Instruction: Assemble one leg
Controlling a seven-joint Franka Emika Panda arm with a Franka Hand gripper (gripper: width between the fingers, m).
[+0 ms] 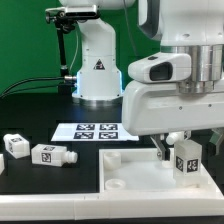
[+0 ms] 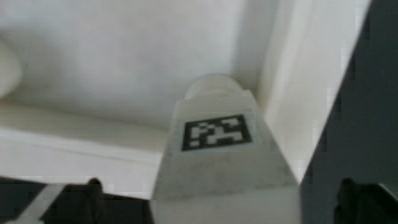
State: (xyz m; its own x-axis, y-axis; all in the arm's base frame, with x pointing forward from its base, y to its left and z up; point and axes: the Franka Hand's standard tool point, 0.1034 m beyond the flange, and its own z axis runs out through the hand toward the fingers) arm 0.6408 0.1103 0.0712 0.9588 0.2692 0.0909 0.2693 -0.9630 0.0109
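My gripper [image 1: 183, 155] is open around a leg [image 1: 188, 163], a short white peg with a black-and-white tag. The leg stands upright in the near right corner of the large white rimmed panel [image 1: 130, 178]. In the wrist view the leg [image 2: 219, 133] stands between my fingertips [image 2: 222, 205], pointing down into the inside corner of the panel's rim [image 2: 294, 50]. The leg's lower end rests on the panel. Two more legs [image 1: 15, 145] [image 1: 50, 154] lie on the black table at the exterior view's left.
The marker board [image 1: 90, 131] lies flat behind the panel. The arm's white base [image 1: 97, 65] stands at the back, with a green backdrop behind it. A black cable runs along the back left.
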